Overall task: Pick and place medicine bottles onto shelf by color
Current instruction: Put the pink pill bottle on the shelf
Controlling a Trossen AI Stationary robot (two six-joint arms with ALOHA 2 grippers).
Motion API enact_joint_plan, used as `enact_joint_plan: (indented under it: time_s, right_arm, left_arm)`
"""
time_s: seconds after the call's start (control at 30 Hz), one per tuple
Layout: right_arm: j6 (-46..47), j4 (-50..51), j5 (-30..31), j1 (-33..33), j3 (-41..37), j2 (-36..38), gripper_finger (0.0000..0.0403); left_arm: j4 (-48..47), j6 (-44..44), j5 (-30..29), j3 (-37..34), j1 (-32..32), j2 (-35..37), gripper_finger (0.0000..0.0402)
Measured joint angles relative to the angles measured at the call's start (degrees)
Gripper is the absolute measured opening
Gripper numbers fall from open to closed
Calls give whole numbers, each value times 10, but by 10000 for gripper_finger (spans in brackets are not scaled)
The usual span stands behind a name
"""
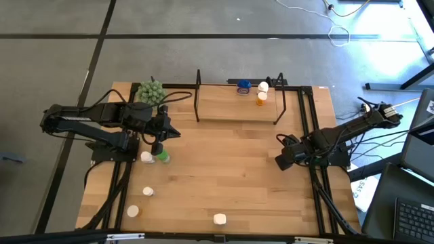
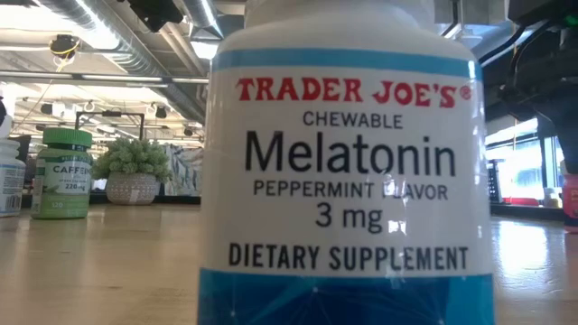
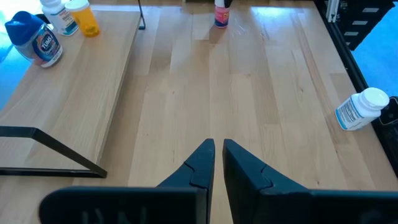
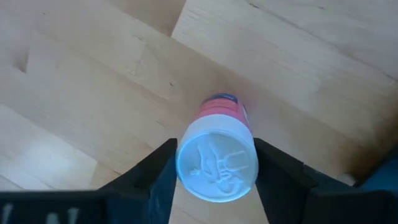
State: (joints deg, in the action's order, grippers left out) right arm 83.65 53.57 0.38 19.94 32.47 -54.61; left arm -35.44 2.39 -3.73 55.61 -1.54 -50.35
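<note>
A pink-red bottle (image 4: 221, 109) with a white cap stands upright on the table (image 1: 224, 163), right of middle, with my right gripper (image 4: 216, 163) closed on its cap from above. My left gripper (image 3: 217, 152) hangs shut above the table's left side and holds nothing. The shelf (image 1: 224, 107) lies at the far edge and carries a blue bottle (image 1: 243, 86), a white one (image 1: 263, 87) and an orange one (image 1: 261, 99). A white bottle (image 1: 146, 157) and a green bottle (image 1: 161, 157) stand below my left gripper. More white bottles (image 1: 147, 192) sit toward the near left. My right gripper pinches the bottle's white cap by its rim (image 4: 181, 163), one finger on each side. The fingers (image 4: 273, 171) come from above and point down. The bottle (image 3: 221, 15) stands upright with its base on the table.
A green spiky plant ball (image 1: 150, 91) sits on the table, left of the shelf. A white bottle with a blue label (image 3: 360, 109) stands upright by the near edge and fills the low view (image 2: 348, 171). Bare wood lies between the two arms.
</note>
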Motion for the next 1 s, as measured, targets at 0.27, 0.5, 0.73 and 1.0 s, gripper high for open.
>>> enact_joint_plan:
  time_s: [0.27, 0.5, 0.73, 1.0]
  right_arm:
    - [-23, -2, -1, -27, 22, 0, 179]
    - [-143, 39, -22, -100, 95, -19, 180]
    - [-294, 122, -22, -169, 218, -105, 180]
    - [-548, 178, 14, -264, 371, -206, 180]
  left_arm:
    - [0, 0, 0, 0, 0, 0, 27]
    - [0, 0, 0, 0, 0, 0, 27]
    - [0, 0, 0, 0, 0, 0, 28]
    - [0, 0, 0, 0, 0, 0, 27]
